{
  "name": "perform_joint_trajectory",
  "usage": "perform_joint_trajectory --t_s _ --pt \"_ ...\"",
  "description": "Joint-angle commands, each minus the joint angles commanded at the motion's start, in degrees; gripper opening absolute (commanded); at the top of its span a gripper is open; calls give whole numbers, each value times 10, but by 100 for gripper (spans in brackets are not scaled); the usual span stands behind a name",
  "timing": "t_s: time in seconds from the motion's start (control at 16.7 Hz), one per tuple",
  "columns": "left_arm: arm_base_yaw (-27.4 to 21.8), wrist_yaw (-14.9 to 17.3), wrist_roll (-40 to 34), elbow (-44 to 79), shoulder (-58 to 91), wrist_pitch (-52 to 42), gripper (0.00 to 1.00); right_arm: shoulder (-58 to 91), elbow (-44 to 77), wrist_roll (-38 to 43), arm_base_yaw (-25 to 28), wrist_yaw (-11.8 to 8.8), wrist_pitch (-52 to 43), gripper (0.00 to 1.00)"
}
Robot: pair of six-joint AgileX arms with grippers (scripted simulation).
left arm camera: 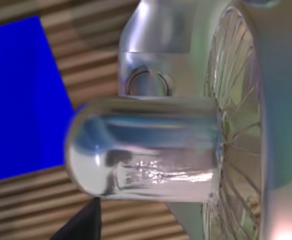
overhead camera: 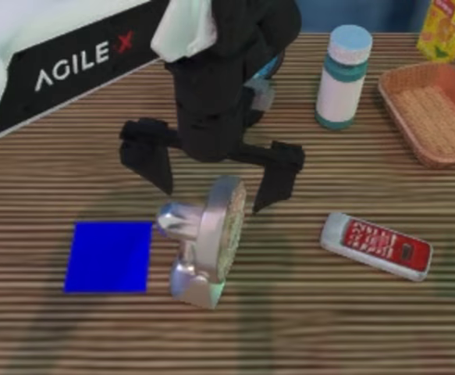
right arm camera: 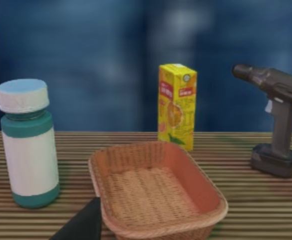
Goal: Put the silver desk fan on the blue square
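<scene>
The silver desk fan [overhead camera: 211, 238] stands upright near the table's middle, its grille head edge-on and its motor housing [left arm camera: 146, 150] pointing toward the blue square [overhead camera: 108, 256], which lies flat just to its left. My left gripper [overhead camera: 214, 195] hovers over the top of the fan head, open, with one finger on each side and nothing held. One dark finger [left arm camera: 83, 225] shows in the left wrist view beside the housing, apart from it. My right arm is outside the top view; one finger [right arm camera: 83, 225] shows in its wrist view, spread wide, holding nothing.
A silver-and-red phone [overhead camera: 377, 246] lies right of the fan. A white bottle with a teal band [overhead camera: 341, 76], a wicker basket [overhead camera: 434, 113] and a yellow juice carton [overhead camera: 446, 27] stand at the back right. A drill [right arm camera: 281, 125] stands beyond the basket.
</scene>
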Motion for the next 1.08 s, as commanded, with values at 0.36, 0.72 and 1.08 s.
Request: perform_joint_trajectory --t_s 0.36,0.72,1.08 --pt "-1 0 -1 -42 -1 41 100 0 0 0 0 0 0 100" --pt "-1 0 -1 -42 -1 41 62 0 0 0 0 0 0 100" --pt "-1 0 -1 -42 -1 41 17 0 0 0 0 0 0 100"
